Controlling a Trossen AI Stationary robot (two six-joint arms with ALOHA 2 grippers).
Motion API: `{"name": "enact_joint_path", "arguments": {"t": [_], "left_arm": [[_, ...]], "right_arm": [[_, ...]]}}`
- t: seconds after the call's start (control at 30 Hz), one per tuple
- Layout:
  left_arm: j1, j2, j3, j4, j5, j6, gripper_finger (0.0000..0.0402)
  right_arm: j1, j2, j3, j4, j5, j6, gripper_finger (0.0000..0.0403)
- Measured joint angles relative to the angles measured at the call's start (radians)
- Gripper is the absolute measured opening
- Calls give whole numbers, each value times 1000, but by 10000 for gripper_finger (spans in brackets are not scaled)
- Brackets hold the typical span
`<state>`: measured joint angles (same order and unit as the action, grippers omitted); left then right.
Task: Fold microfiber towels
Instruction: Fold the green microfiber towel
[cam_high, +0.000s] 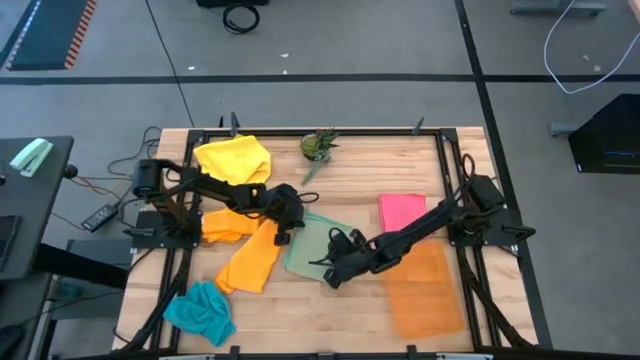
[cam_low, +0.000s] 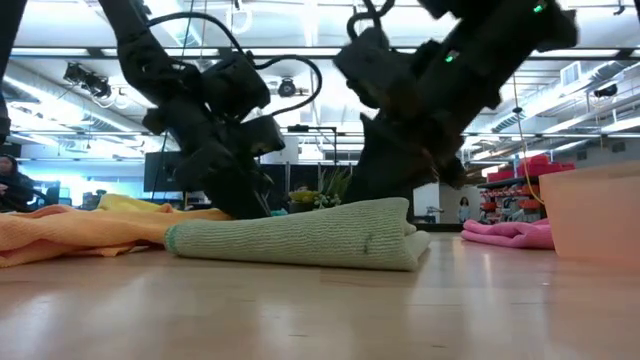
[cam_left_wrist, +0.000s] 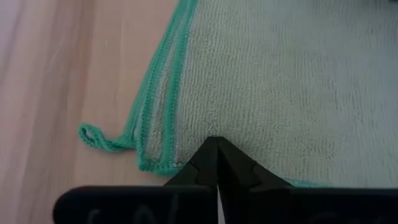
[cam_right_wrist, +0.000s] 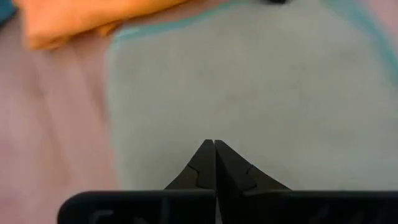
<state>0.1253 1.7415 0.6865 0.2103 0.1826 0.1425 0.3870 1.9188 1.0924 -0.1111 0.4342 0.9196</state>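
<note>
My two end effectors meet over the pale green towel (cam_high: 306, 250), which lies folded near the middle of the wooden surface (cam_high: 400, 170). My left end effector (cam_left_wrist: 217, 165) is pressed together, its tips resting on the towel just inside a corner where the teal stitched hem and a small hanging loop (cam_left_wrist: 93, 135) show. My right end effector (cam_right_wrist: 214, 163) is also pressed together, tips moving just above the flat face of the same towel; I cannot tell whether either one has cloth pinched between the tips. From the level of the surface the green towel shows as a thick doubled roll with a rounded fold at one end. The orange towel (cam_high: 250, 260) lies touching the green one on the side toward the left edge, stretching toward the front-left corner, where the teal towel (cam_high: 201, 312) sits crumpled. The yellow towel (cam_high: 233, 158) is bunched near the back-left corner. The pink towel (cam_high: 401, 211) lies folded flat toward the right edge, and just in front of it is the orange bin (cam_high: 425, 290), reaching toward the front-right corner. A small green plant (cam_high: 319, 146) stands at the middle of the back edge.
</note>
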Motion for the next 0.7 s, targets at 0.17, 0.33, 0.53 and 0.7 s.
{"name": "enact_joint_path", "arguments": {"t": [0.17,0.33,0.53,0.7], "left_arm": [[0,12,1,24,3,-1,17],[3,14,-2,54,-2,-25,9],[12,-18,-3,73,-5,-34,16],[4,-69,-2,75,-4,-25,17]], "right_arm": [[32,-2,0,-35,-66,44,1],[37,-32,0,-58,-34,20,1],[48,-119,0,-61,14,-21,1],[86,-124,0,-55,36,30,1]]}}
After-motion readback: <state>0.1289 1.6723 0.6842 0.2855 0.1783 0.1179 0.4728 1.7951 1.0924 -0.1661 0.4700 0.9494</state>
